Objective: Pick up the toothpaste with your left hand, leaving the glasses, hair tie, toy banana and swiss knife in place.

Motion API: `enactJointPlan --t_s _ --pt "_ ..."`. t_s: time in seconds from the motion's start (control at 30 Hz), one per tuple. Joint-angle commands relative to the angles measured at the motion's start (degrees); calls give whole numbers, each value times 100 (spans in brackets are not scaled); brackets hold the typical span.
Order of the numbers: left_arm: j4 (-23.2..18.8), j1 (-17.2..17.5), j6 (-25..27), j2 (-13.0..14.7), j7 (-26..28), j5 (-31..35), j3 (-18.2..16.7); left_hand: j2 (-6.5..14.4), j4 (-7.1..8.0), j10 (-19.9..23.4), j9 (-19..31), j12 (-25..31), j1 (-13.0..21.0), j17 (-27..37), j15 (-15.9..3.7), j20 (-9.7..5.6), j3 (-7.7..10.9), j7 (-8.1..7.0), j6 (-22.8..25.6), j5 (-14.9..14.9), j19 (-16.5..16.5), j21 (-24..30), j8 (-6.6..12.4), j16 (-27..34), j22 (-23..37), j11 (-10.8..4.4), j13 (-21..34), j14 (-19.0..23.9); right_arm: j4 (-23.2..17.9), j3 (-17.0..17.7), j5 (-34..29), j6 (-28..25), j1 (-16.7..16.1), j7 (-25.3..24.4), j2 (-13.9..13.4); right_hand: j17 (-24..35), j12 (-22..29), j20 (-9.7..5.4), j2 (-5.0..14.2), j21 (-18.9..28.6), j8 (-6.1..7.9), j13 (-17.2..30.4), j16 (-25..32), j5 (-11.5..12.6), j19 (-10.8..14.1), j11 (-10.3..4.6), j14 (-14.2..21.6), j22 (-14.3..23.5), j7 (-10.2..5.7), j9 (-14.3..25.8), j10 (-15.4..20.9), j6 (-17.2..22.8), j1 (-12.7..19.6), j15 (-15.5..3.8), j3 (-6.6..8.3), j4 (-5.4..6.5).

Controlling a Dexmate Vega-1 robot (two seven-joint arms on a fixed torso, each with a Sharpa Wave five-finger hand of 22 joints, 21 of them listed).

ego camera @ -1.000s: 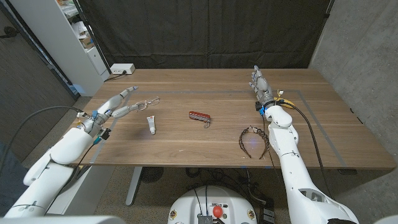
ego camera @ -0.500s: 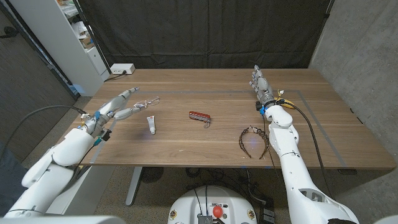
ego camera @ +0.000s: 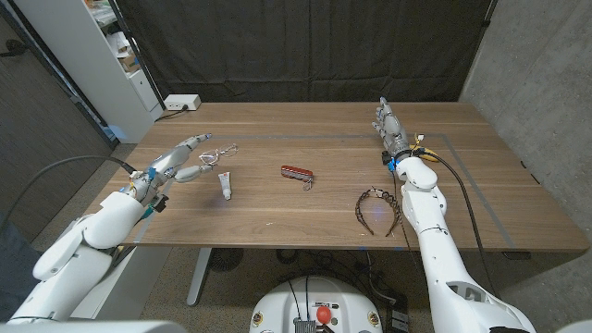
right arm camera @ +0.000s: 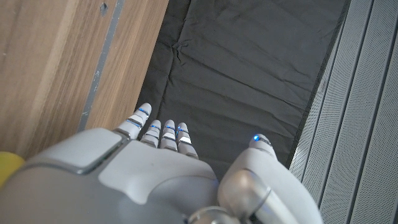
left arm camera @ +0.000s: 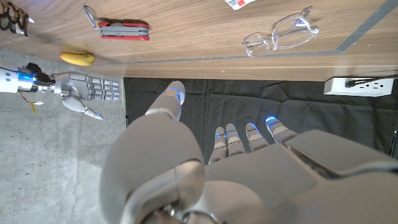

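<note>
The small white toothpaste tube [ego camera: 225, 186] lies on the wooden table [ego camera: 305, 227], left of centre; its red-and-white end [left arm camera: 241, 3] shows in the left wrist view. My left hand [ego camera: 183, 159] hovers open with fingers spread just left of the tube, beside the clear glasses [ego camera: 220, 152] [left arm camera: 280, 34]. The red swiss knife [ego camera: 297, 173] [left arm camera: 121, 29] lies mid-table. Near the front right lies the dark hair tie [ego camera: 379, 208] [left arm camera: 13, 17]. My right hand [ego camera: 388, 125] [left arm camera: 87, 93] stands open at the back right, with the toy banana [left arm camera: 77, 58] next to it.
A white power strip [ego camera: 180, 103] [left arm camera: 360, 86] sits at the table's back left corner. A white shelf unit [ego camera: 111, 55] stands beyond the left edge, and a black curtain [ego camera: 305, 46] hangs behind the table.
My left arm has reached slightly forward and rightward, bringing the open hand nearer the glasses and the toothpaste. The right arm and the objects are still.
</note>
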Motion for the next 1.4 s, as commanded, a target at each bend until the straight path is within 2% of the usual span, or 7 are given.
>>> enactJointPlan --t_s 0.03,0.27,0.53,0.73,1.03,1.33,1.4 --pt "-190 56 146 129 38 385 58 -8 -3 7 16 12 149 17 -53 63 49 -44 22 -1 15 9 23 6 14 -73 26 -9 -95 10 2 -49 -58 -22 -14 31 40 7 54 50 -1 35 23 49 33 12 36 26 -26 32 33 18 22 16 -17 2" --pt "-206 135 17 172 305 670 45 -54 5 57 17 24 345 15 -94 65 50 -130 58 -18 40 13 35 19 15 -136 26 39 -158 -27 -18 -42 -108 -73 23 32 37 10 56 49 -1 35 24 50 32 9 41 27 -28 33 27 20 21 16 -23 1" --pt "-300 256 83 205 342 896 -10 -104 18 192 19 64 555 13 -158 64 41 -232 175 -40 90 24 71 41 16 -209 26 136 -260 -49 -42 -105 -176 -125 42 33 37 18 59 46 -4 35 24 50 26 6 41 27 -23 33 26 12 20 25 -29 0" --pt "-457 372 202 204 417 1179 -59 -146 32 302 20 88 737 11 -208 55 23 -400 294 -61 142 33 98 49 17 -308 25 220 -276 -59 -52 -133 -171 -135 38 34 37 24 60 46 -4 35 24 50 25 12 42 27 -29 33 25 13 19 31 -34 -1" --pt "-659 549 317 180 566 1586 -146 -171 48 383 21 98 895 10 -246 71 1 -493 368 -78 202 44 101 48 20 -381 23 282 -235 -54 -23 -102 -150 -126 44 34 35 30 61 45 -4 35 24 50 21 6 42 27 -30 33 20 14 17 33 -40 -2" --pt "-506 559 86 268 1141 2020 -60 -188 68 480 22 113 1023 10 -274 72 -28 -615 487 -93 256 52 118 45 22 -421 21 322 -304 -54 -46 -137 -194 -162 43 35 37 28 64 46 -4 35 23 50 25 11 42 27 -29 34 24 13 16 35 -47 -3" --pt "-390 527 -96 294 1262 1888 -49 -193 77 506 23 113 1062 9 -276 81 -42 -711 561 -98 274 53 133 49 23 -427 20 352 -319 -54 -53 -148 -208 -179 48 35 37 24 64 46 -5 35 23 50 25 9 42 27 -27 34 25 11 16 36 -49 -3"
